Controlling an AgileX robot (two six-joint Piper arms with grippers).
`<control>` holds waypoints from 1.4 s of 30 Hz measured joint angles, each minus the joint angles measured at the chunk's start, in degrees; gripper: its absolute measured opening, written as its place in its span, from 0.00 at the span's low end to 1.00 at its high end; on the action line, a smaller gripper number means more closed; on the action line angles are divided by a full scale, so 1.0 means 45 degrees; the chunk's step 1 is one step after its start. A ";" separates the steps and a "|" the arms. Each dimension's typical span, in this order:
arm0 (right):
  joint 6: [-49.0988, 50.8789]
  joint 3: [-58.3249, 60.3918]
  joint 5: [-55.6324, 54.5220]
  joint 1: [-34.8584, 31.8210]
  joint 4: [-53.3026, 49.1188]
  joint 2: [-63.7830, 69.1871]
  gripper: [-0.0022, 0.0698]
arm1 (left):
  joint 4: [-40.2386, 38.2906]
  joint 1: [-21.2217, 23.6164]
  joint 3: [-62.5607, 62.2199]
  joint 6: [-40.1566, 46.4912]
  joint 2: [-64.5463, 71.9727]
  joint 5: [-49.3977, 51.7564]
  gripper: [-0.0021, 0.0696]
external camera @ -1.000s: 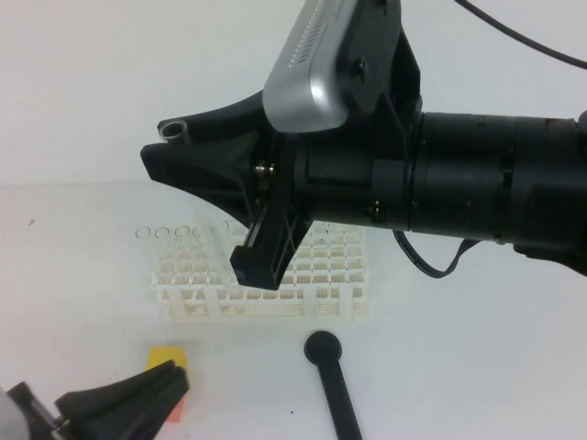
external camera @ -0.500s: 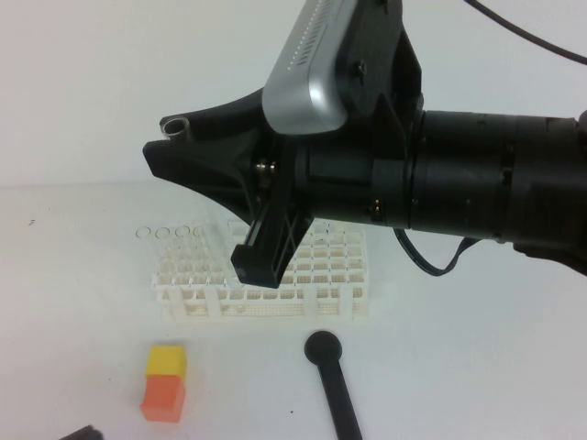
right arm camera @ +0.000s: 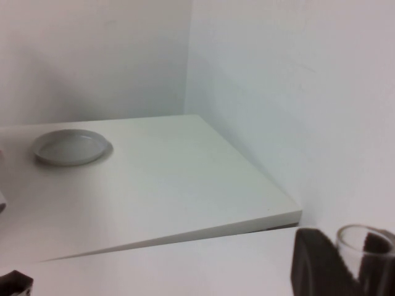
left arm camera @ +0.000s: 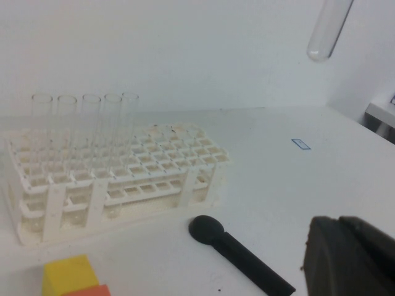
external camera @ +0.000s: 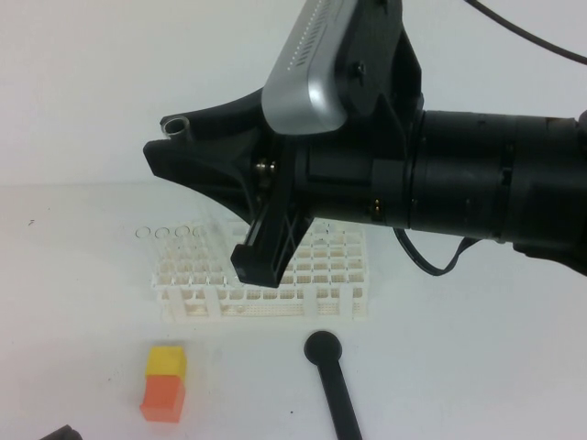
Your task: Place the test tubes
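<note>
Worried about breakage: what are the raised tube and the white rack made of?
The test tube, held aloft by the right claw: likely glass, clear and glossy with a thick rim, though clear plastic is possible. The rack: matte white moulded plastic grid, apparently. The left claw sits low over the table, near the robot.

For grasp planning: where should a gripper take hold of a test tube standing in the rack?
Grip the bare glass above the rack, from above: the racked tube stands upright, its lower part caged. The right gripper, raised, holds another tube; the left gripper is low, near-left.
</note>
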 joint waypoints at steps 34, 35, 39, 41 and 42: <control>1.2272 0.0000 -0.5124 -0.0237 -0.9425 0.0813 0.21 | 0.0004 0.2498 0.0000 0.0000 -0.0450 0.0000 0.03; 1.3324 0.0000 -0.5595 -0.0127 -1.0230 0.0837 0.21 | 0.0004 0.3043 0.0000 0.0000 -0.0543 0.0000 0.03; 1.4881 0.0000 -0.7673 0.0521 -1.2130 0.1079 0.21 | 0.0004 0.5110 0.0000 0.0000 -0.0567 0.0026 0.03; 1.5074 0.0000 -0.9138 0.0877 -1.2585 0.1452 0.21 | 0.0004 0.5985 0.0000 0.0000 -0.0567 0.0026 0.03; 1.5104 0.0000 -0.9779 0.1000 -1.2718 0.1670 0.21 | 0.0004 0.6270 0.0000 0.0000 -0.0567 0.0026 0.03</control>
